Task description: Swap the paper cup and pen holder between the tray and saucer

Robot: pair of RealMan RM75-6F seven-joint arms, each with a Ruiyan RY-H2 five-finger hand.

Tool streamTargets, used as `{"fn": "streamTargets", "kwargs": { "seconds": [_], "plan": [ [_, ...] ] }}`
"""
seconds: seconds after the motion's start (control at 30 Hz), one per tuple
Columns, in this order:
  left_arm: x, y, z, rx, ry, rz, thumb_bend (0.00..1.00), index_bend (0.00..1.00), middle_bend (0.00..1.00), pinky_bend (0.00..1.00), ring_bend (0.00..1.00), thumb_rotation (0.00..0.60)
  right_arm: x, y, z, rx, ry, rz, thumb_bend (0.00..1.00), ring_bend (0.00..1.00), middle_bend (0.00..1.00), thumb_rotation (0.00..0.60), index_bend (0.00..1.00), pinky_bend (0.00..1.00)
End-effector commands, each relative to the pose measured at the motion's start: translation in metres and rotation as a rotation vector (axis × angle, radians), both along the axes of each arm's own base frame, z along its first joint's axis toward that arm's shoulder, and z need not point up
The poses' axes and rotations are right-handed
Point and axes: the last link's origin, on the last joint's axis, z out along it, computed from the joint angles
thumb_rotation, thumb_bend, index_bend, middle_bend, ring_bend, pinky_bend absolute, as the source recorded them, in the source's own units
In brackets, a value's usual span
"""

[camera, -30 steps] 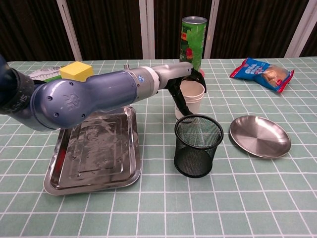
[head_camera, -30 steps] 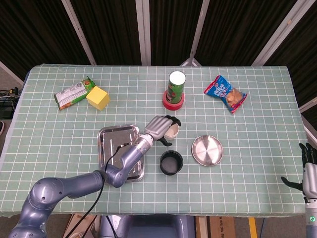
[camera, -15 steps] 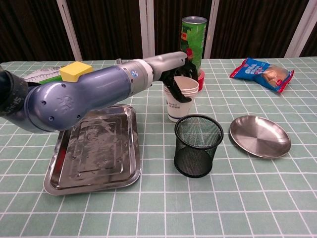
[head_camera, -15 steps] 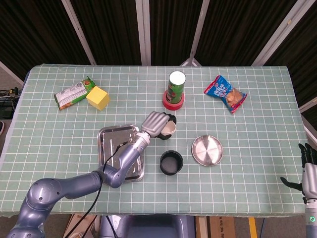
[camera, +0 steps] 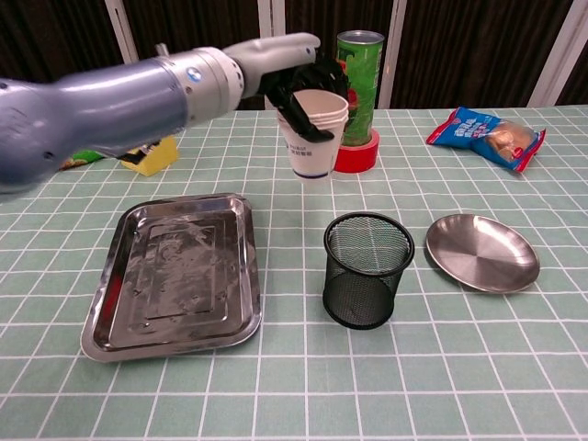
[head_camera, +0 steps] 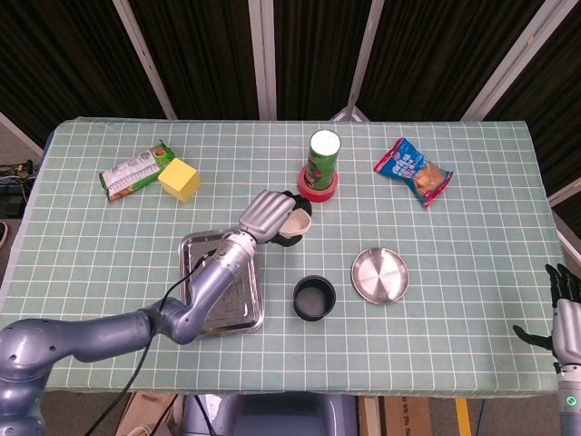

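My left hand grips the white paper cup by its rim and holds it in the air, above the table between the steel tray and the chip can. The black mesh pen holder stands upright on the tablecloth between the tray and the round steel saucer. Both tray and saucer hold nothing. My right hand shows at the far right edge, off the table, fingers spread and holding nothing.
A green chip can stands on a red tape roll at the back centre. A blue snack bag lies back right. A yellow block and a green packet lie back left.
My left hand has lifted the paper cup off the table and carried it up and leftward, away from the pen holder. The right hand has not moved.
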Motion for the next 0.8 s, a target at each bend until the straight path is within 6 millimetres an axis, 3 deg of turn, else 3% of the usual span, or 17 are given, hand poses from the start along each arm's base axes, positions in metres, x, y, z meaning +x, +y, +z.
{"fn": "streamTargets", "kwargs": {
  "seconds": [0.03, 0.2, 0.5, 0.8],
  "plan": [
    [-0.042, -0.021, 0.05, 0.009, 0.074, 0.028, 0.53, 0.43, 0.39, 0.45, 0.35, 0.6, 0.0, 0.0, 0.0, 0.0, 0.0, -0.002, 0.0, 0.05, 0.01, 0.6, 0.0, 0.0],
    [-0.08, -0.043, 0.062, -0.036, 0.126, 0.076, 0.53, 0.43, 0.39, 0.45, 0.35, 0.6, 0.0, 0.0, -0.001, 0.005, 0.002, -0.005, 0.0, 0.05, 0.01, 0.6, 0.0, 0.0],
    [-0.136, -0.056, 0.043, -0.118, 0.16, 0.156, 0.52, 0.43, 0.37, 0.44, 0.33, 0.6, 0.001, 0.002, 0.0, 0.001, -0.002, -0.008, 0.0, 0.05, 0.01, 0.6, 0.0, 0.0],
    [-0.146, -0.055, 0.019, -0.163, 0.136, 0.14, 0.43, 0.4, 0.31, 0.38, 0.27, 0.6, 0.001, 0.003, 0.0, 0.001, -0.003, -0.005, 0.0, 0.05, 0.01, 0.6, 0.0, 0.0]
  ]
}}
